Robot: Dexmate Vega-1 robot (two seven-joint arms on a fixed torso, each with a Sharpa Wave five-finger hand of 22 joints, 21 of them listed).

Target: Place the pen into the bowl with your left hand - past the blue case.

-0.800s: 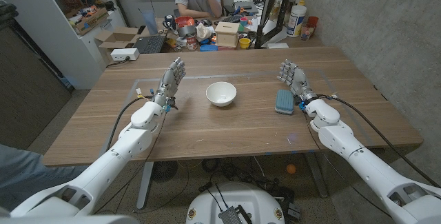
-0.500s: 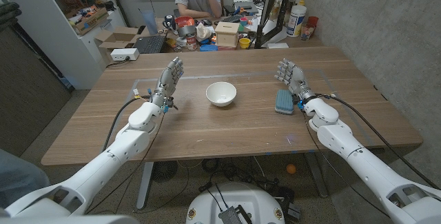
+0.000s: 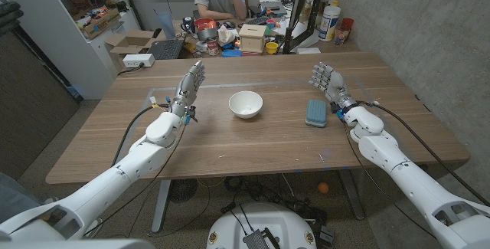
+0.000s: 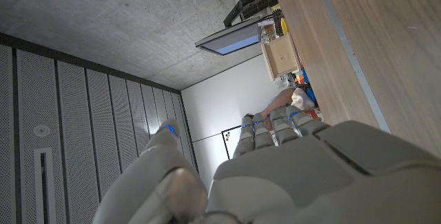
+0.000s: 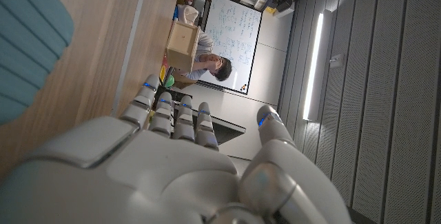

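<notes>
We see the bowl (image 3: 246, 103) on the worktop (image 3: 230, 142), near the middle. The case (image 3: 315, 113) lies to its right. The left robot hand (image 3: 189, 86) is left of the bowl. The right robot hand (image 3: 329, 83) is just beside the case, on its right.

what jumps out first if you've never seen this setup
The two white robot arms reaching in from the near corners, the left hand and right hand both raised with fingers apart, holding nothing. Between them on the wooden table sit a white bowl and, toward the right hand, a blue case.
</notes>
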